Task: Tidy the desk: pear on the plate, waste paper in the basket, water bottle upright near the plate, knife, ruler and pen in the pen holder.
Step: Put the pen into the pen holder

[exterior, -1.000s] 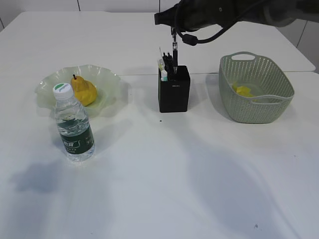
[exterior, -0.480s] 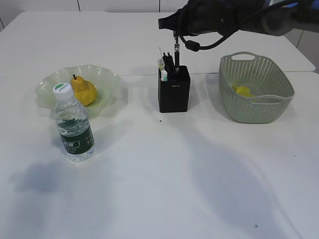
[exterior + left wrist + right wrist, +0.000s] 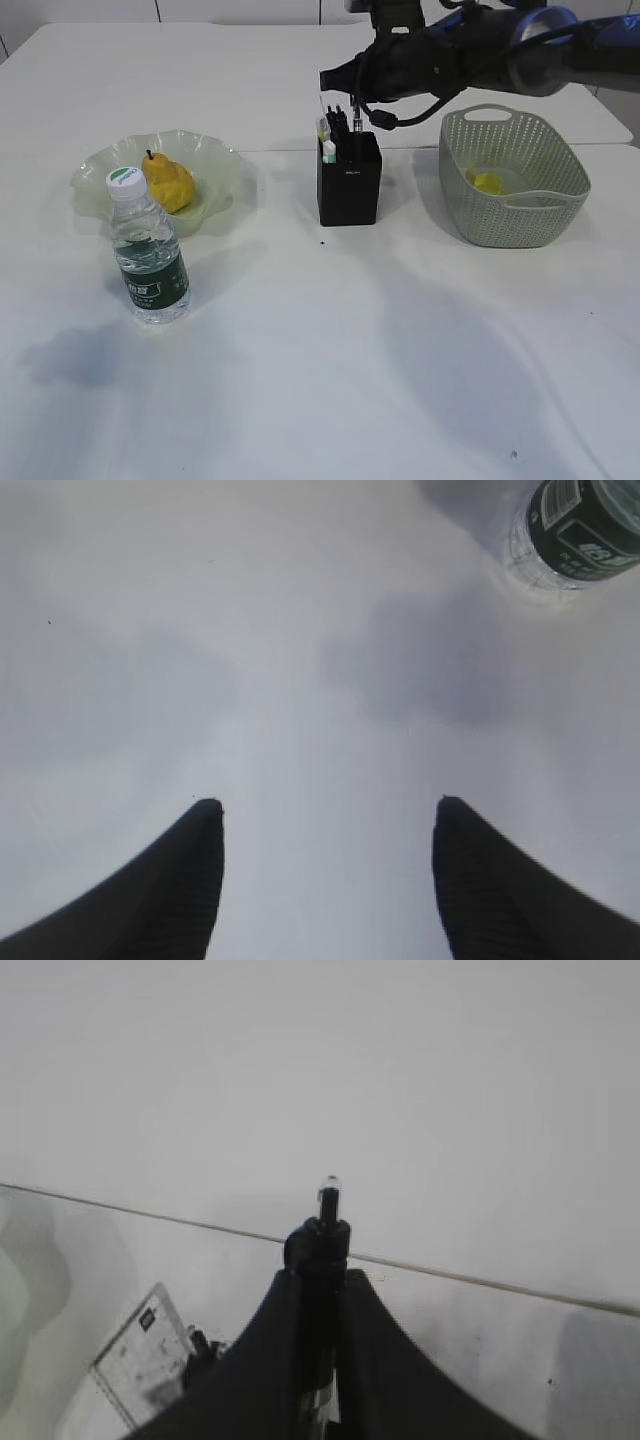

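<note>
A: Where's the pen sitting?

B: Dark, slim, upright. The right gripper is clamping its jaws on it, and the rounded end is poking out past the fingertips. In the exterior view the pen is hanging straight over the pen holder, lower end going down among the items in there.

A: Holder?

B: Black square cup, small pale mark on the front. Several things are standing in it, one with a green-and-white top; can't tell which is the knife or the ruler.

A: Left side?

B: Left gripper is hovering with jaws wide apart, nothing between them, only bare surface below. Water bottle is showing at the frame's top right corner, well apart from the fingertips.

A: Rest of the layout?

B: Water bottle is standing upright just in front of the plate. Pear is sitting on the plate, stem up. Basket is sitting right of the holder with something yellow inside.

A: Room?

B: Gaps either side of the holder. The whole front of the surface is lying open. A seam is running across behind the holder.
</note>
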`<state>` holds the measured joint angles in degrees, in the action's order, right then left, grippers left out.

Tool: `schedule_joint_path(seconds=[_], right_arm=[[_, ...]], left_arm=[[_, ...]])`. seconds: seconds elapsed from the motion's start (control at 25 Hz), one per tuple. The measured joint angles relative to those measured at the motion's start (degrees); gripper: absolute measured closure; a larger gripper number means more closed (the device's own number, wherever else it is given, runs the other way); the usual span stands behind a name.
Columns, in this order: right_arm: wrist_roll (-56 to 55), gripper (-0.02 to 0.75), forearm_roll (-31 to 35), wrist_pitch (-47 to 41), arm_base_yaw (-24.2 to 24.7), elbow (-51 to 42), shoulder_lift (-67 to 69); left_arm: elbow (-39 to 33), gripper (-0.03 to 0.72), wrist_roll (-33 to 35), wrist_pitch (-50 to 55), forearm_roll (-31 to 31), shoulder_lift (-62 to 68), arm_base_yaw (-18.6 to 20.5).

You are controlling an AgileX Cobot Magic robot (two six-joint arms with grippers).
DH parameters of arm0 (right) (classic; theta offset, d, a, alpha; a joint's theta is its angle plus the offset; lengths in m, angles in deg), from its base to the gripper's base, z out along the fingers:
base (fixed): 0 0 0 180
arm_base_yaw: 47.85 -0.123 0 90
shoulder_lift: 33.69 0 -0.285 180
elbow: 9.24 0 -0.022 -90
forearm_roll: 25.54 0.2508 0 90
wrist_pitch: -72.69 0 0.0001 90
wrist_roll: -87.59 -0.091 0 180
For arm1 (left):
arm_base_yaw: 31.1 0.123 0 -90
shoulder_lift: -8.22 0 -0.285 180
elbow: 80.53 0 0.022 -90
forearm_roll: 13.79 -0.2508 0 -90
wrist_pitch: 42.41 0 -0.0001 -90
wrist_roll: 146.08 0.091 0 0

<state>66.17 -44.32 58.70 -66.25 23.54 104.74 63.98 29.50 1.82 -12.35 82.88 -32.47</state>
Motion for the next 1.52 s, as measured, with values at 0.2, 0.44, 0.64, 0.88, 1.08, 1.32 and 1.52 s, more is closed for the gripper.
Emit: schedule_joint_path(seconds=[0.2,0.44,0.64,0.88,1.08,1.32,1.52], right_arm=[[0.0,0.694,0.3,-2.4,0.0,0.0,0.5],[0.0,0.694,3.7,-6.0,0.0,0.0,0.5],[0.0,0.696,6.4,-9.1,-0.2,0.0,0.5],[0.0,0.692,7.1,-12.2,-0.3,0.0,0.5],[0.0,0.58,7.3,-12.4,-0.3,0.0,0.5],[0.0,0.558,7.4,-12.4,-0.3,0.0,0.0],[-0.1,0.549,7.5,-12.5,-0.3,0.0,-2.6]], left_arm=[[0.0,0.223,0.0,-0.1,0.0,0.0,0.0],[0.0,0.223,0.0,-0.6,0.0,0.0,0.0],[0.0,0.223,0.0,-0.7,0.0,0.0,0.0],[0.0,0.223,0.0,-0.7,0.0,0.0,0.0],[0.0,0.223,0.0,-0.7,0.0,0.0,0.0],[0.0,0.223,0.0,-0.7,0.0,0.0,0.0],[0.0,0.223,0.0,-0.7,0.0,0.0,0.0]])
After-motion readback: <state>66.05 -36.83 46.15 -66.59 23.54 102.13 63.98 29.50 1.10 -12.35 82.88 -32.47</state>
